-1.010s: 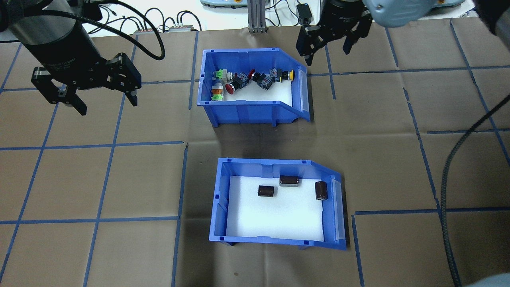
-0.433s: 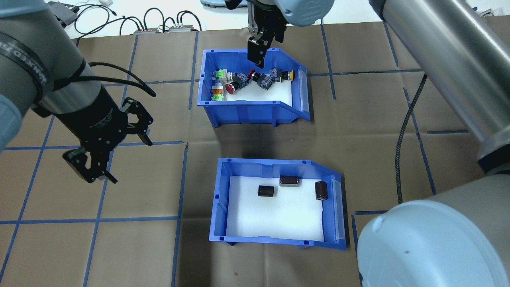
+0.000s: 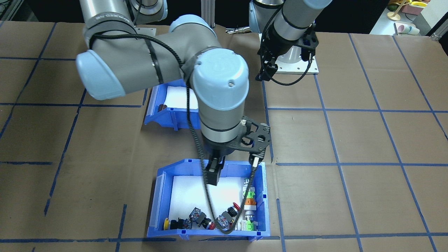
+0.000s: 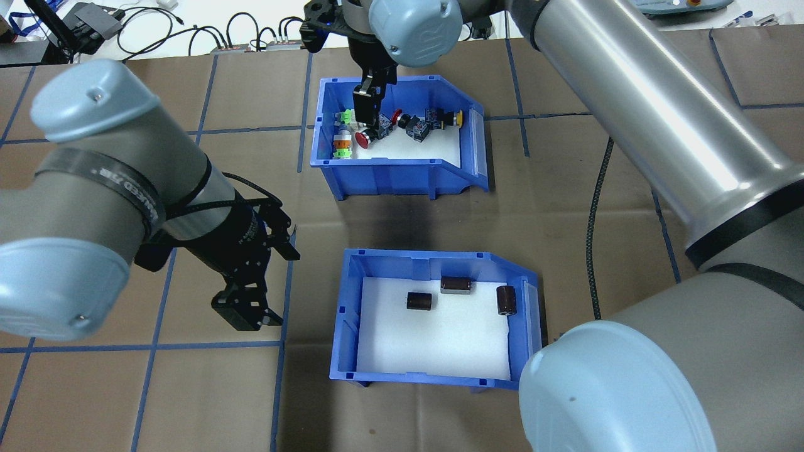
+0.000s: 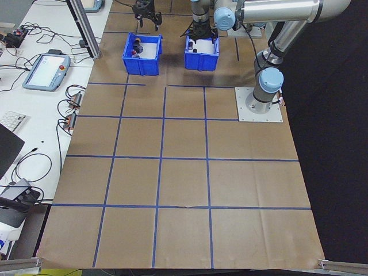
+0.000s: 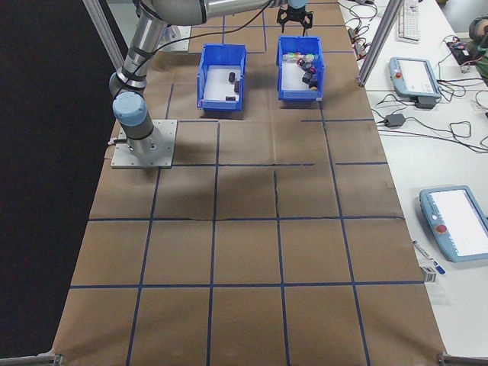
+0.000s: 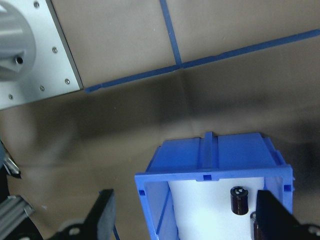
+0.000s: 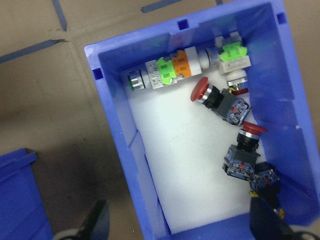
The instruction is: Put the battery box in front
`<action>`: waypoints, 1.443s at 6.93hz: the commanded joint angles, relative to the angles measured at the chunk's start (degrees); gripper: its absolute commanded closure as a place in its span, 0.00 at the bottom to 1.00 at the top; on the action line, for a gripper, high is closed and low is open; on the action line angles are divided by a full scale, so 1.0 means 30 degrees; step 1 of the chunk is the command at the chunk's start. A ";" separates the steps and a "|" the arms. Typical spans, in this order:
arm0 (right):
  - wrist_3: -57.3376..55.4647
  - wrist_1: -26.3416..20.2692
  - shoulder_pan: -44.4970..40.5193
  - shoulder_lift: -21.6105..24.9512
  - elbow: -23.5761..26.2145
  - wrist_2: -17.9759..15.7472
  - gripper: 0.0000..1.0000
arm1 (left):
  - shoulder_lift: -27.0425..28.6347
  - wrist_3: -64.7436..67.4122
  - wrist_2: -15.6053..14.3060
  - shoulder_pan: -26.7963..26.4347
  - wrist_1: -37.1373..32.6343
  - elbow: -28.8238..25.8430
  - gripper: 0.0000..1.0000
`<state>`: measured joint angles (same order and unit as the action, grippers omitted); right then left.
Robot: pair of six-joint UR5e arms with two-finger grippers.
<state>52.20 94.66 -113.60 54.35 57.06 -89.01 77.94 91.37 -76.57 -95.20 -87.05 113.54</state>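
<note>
The left pincer (image 4: 251, 300) hangs high over the brown paper of the table (image 4: 188, 389), fingers spread and holding nothing. The battery box (image 4: 440, 317) stands just beside it, on the side toward the middle of the table, its closed back wall turned to the pincer. In the left wrist view that wall sits between the two fingertips, which suggests the arm is lining up to take the rim. Three dark cylinders (image 4: 419, 301) lie loose on the white foam inside.

Farther off, the right pincer (image 4: 369, 103) hovers over the back rim of the switch bin (image 4: 402, 169), also spread and empty. Its wrist view looks straight down on the coloured push-buttons (image 8: 210, 85). That bin likely has to clear the forward spot first.
</note>
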 commanded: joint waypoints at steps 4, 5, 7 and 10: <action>0.2374 0.3834 -0.0776 -0.0394 0.3794 -0.0562 0.00 | 0.0183 0.7946 0.1292 -0.4446 0.9764 0.5423 0.01; 0.2375 0.3981 -0.0687 -0.0393 0.4323 -0.0740 0.00 | 0.0183 0.7921 0.1439 -0.4855 0.9769 0.5744 0.01; 0.2404 0.4510 -0.0482 -0.0626 0.4562 -0.1061 0.00 | 0.0300 0.7833 0.2137 -0.5181 1.0440 0.6302 0.01; 0.2433 0.5037 -0.0511 -0.0774 0.4592 -0.0975 0.41 | 0.0823 0.7804 0.2671 -0.5240 1.0413 0.6275 0.01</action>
<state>59.45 109.20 -115.12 52.14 70.93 -91.83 79.28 114.76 -68.76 -110.82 -55.88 132.38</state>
